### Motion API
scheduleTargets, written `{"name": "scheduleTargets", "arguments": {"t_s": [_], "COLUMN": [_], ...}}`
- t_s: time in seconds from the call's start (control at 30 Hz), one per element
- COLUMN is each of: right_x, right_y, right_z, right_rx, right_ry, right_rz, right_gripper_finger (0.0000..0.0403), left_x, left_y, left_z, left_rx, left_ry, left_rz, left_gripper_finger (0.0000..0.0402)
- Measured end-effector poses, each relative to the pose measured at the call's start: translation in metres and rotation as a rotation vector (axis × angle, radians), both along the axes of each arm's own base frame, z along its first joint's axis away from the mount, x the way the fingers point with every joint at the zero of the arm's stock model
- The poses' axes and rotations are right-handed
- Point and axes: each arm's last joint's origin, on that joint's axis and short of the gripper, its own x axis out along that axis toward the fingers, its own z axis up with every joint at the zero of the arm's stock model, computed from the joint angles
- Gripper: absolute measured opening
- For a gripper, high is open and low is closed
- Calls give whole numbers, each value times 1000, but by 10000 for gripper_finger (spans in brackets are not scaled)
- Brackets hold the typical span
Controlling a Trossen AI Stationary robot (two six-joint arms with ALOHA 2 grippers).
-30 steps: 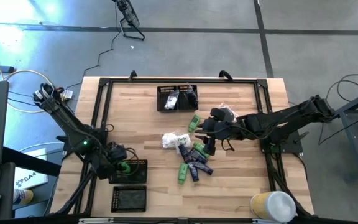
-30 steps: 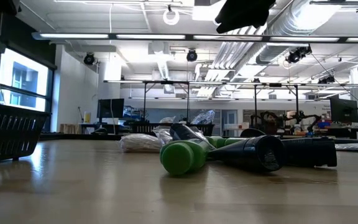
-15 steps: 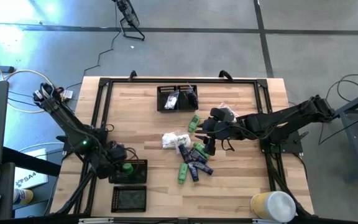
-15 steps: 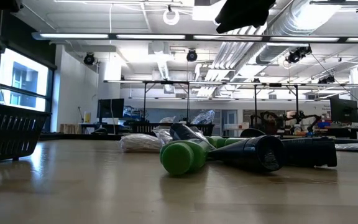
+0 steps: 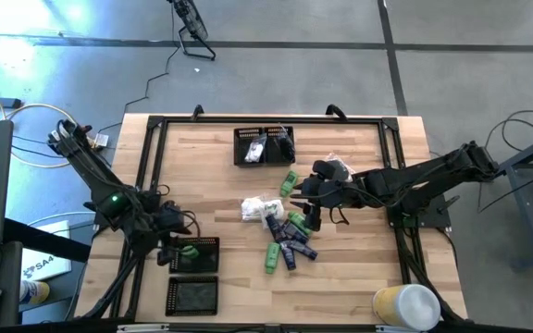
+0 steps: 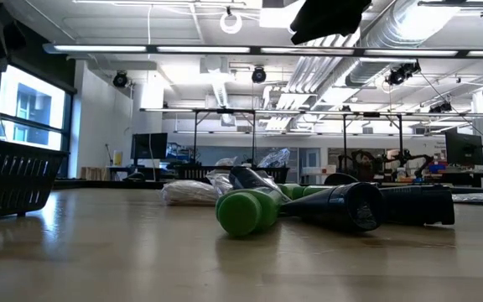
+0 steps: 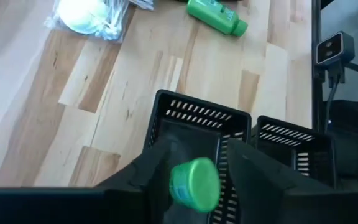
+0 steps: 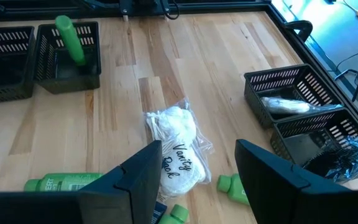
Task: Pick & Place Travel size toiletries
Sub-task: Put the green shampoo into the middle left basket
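Observation:
A bright green tube [image 8: 70, 34] stands tilted in a black mesh tray [image 8: 48, 71] near the table's left edge, its foot on the tray floor and its side against the wall. My left gripper [image 7: 194, 152] hovers open above it, and the tube's cap [image 7: 194, 183] shows between the fingers. In the right wrist view no finger is on the tube. My right gripper [image 8: 197, 180] hangs open over the middle pile [image 5: 285, 240] of green tubes, navy tubes and a white crinkly packet [image 8: 176, 149].
A second mesh tray [image 5: 192, 294] sits beside the first, nearer the front edge. Two more trays [image 5: 265, 146] at the far edge hold a white packet and a clear bag. A yellow-and-white cylinder [image 5: 405, 305] stands at the near right corner. Black frame rails [image 5: 151, 166] edge the table.
My left gripper has risen but stays over the green tube. The tube was at its fingers a second ago and now stays behind in the tray. My right arm has kept still.

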Motion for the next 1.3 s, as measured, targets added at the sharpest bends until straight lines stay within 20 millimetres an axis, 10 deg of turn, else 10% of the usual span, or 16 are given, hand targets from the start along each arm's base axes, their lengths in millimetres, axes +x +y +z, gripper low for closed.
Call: {"name": "scheduleTargets", "arguments": {"t_s": [0.4,1.3], "right_x": [0,0], "right_y": [0,0], "right_z": [0,0], "right_rx": [-1,2], "right_ry": [0,-1], "right_rz": [1,-2], "right_gripper_finger": [195,195], "left_x": [-8,6], "left_y": [-1,-21], "left_z": [-6,-39], "left_rx": [-112,-103], "left_ry": [201,481], "left_rz": [-91,27], "left_gripper_finger": [6,0]}}
